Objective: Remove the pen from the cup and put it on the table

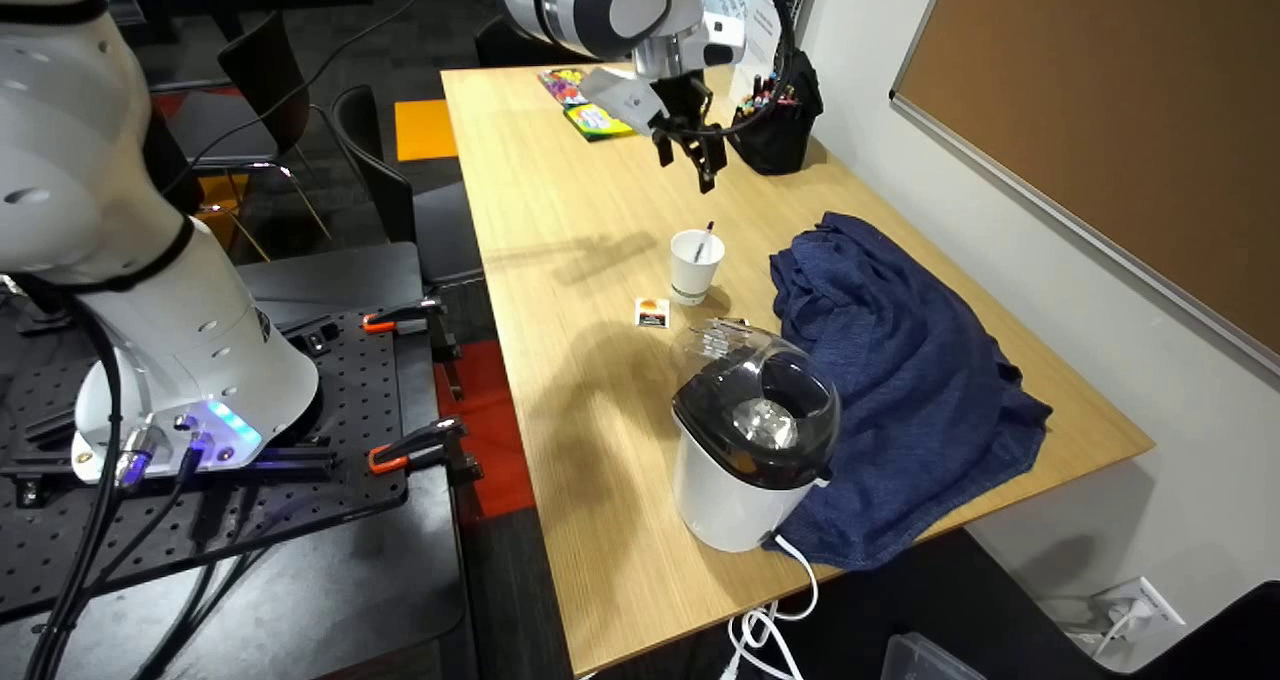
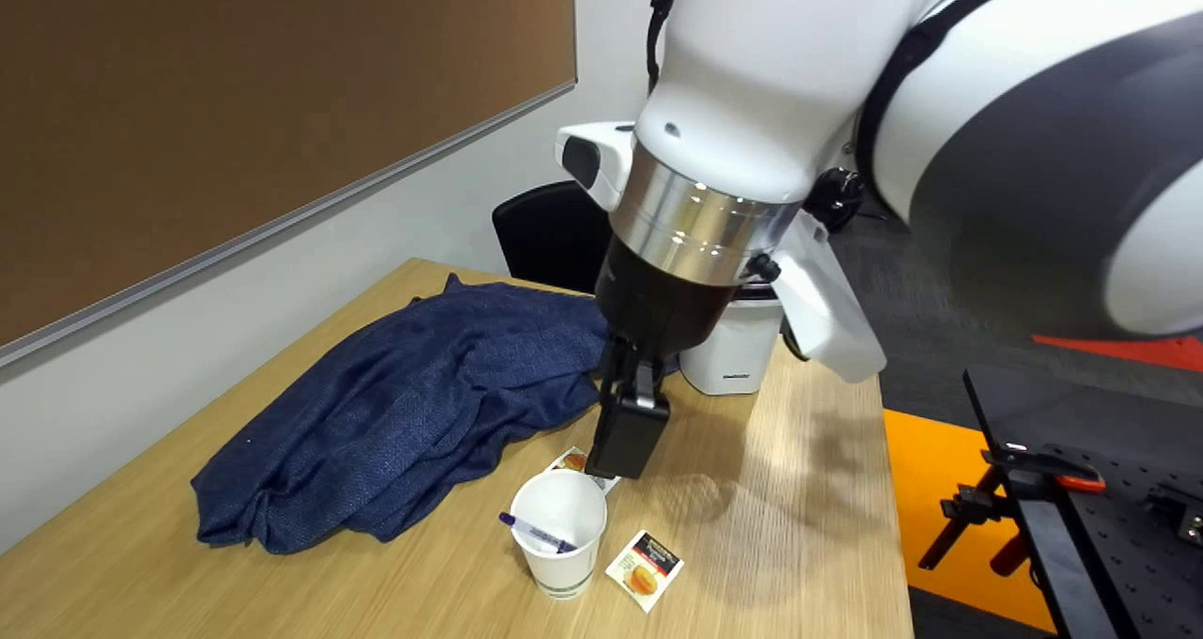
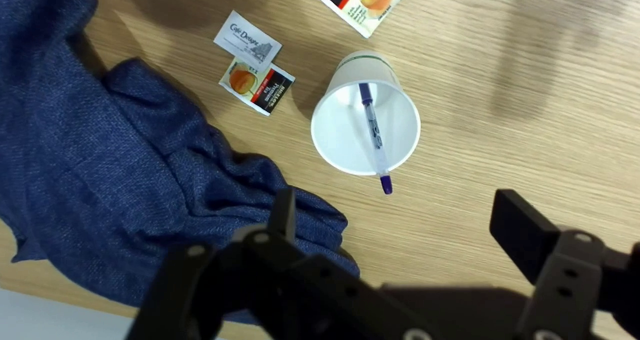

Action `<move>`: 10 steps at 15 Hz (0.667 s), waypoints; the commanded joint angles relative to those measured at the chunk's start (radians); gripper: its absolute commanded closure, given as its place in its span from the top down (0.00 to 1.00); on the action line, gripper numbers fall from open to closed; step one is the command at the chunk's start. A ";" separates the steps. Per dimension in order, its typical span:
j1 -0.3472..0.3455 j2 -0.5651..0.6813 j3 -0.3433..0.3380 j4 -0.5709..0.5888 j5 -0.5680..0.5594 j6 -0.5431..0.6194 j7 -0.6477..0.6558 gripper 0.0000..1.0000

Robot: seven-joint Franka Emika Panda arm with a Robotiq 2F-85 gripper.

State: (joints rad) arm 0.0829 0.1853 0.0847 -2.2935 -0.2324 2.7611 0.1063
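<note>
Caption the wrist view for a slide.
A pen leans in a cup on the table, one purple end sticking out, while the open gripper holds nothing.

White arm (image 2: 752,94) extended, black gripper (image 3: 395,212) angled downward, fingers (image 3: 525,235) wide apart

Surface (image 1: 540,200) looks smooth, grained wood; cup (image 3: 345,130), matt paper; pen (image 3: 375,132), smooth plastic; cloth (image 3: 150,195), coarse-woven; claw (image 3: 402,220), matt
</note>
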 commanded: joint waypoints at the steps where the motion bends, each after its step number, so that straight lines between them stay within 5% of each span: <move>1: 0.024 0.090 -0.027 0.077 0.011 -0.024 0.013 1.00; 10: 0.027 0.149 -0.029 0.071 0.056 -0.022 -0.015 1.00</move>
State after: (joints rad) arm 0.0928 0.3354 0.0726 -2.2229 -0.1918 2.7397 0.1037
